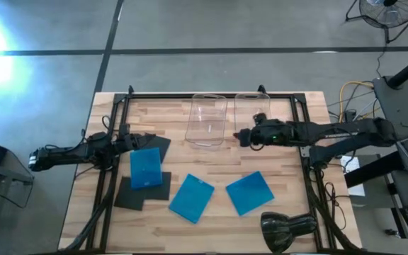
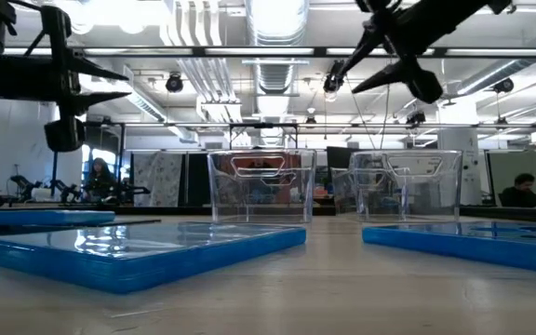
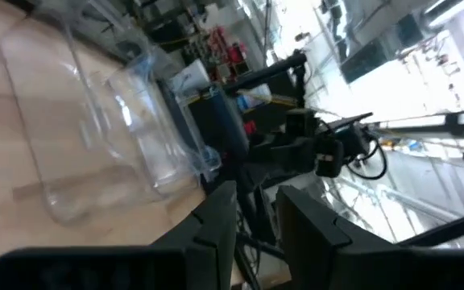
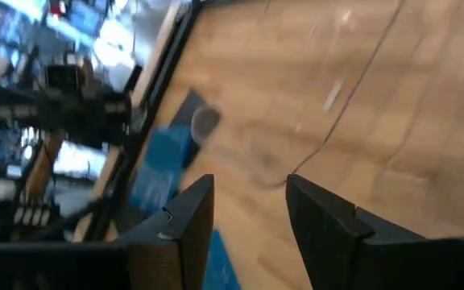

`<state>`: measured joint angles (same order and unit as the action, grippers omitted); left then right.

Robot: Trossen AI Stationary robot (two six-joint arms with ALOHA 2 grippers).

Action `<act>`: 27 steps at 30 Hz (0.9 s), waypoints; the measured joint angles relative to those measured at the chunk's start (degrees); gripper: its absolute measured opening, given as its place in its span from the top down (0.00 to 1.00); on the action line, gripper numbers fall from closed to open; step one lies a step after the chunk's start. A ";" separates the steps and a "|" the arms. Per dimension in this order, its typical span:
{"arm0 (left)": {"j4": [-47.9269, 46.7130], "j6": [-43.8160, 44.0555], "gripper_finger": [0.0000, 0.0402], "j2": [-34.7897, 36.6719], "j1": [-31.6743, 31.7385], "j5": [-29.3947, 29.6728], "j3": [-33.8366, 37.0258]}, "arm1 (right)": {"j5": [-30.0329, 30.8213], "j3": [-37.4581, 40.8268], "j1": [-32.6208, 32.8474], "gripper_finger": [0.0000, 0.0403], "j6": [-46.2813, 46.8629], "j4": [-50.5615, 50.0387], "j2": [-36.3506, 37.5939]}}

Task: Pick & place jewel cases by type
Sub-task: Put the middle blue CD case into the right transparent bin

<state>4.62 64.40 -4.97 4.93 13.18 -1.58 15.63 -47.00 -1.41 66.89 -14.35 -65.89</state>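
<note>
Three bright blue jewel cases lie flat on the wooden table: one [image 1: 145, 168] on the left, resting partly on a black case [image 1: 134, 195], one [image 1: 191, 197] in the middle and one [image 1: 249, 192] on the right. Another black case [image 1: 163, 145] lies beside the left one's far edge. My left gripper [image 1: 149, 139] hovers open by that black case, and its fingers [image 3: 220, 213] hold nothing. My right gripper [image 1: 238, 137] is open in the air over the near left corner of the right clear bin and touches nothing; the gap [image 4: 248, 181] shows bare table.
Two clear plastic bins [image 1: 207, 119] [image 1: 252, 113] stand side by side at the far middle of the table. A black metal frame [image 1: 211, 95] runs round the table edges. A dark rounded device [image 1: 287, 228] sits at the near edge, right of centre. Bare wood lies between the cases and the bins.
</note>
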 joint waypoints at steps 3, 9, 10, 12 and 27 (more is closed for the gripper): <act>-3.18 1.33 0.82 -0.48 0.00 -2.32 0.00 | -5.41 -1.29 0.00 0.63 0.82 -0.06 -4.49; -8.51 1.72 0.82 -2.86 -0.06 -14.76 -1.55 | -18.15 -5.61 0.04 0.65 0.78 -0.10 -13.17; -11.30 0.73 0.82 -3.44 -0.14 -16.11 -2.79 | -19.84 -6.58 0.04 0.65 -0.12 -0.22 -14.49; -18.64 -3.52 0.82 -4.82 -0.15 -16.85 -5.94 | -22.05 -8.60 0.04 0.66 -2.39 -0.66 -16.50; -40.30 -10.65 0.84 -19.45 -0.33 -20.12 -16.22 | -28.14 -17.21 -0.13 0.67 -7.37 -8.67 -26.36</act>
<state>-35.68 53.75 -24.42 4.60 -6.94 -17.81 -12.51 -64.21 -1.54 59.52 -23.02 -92.25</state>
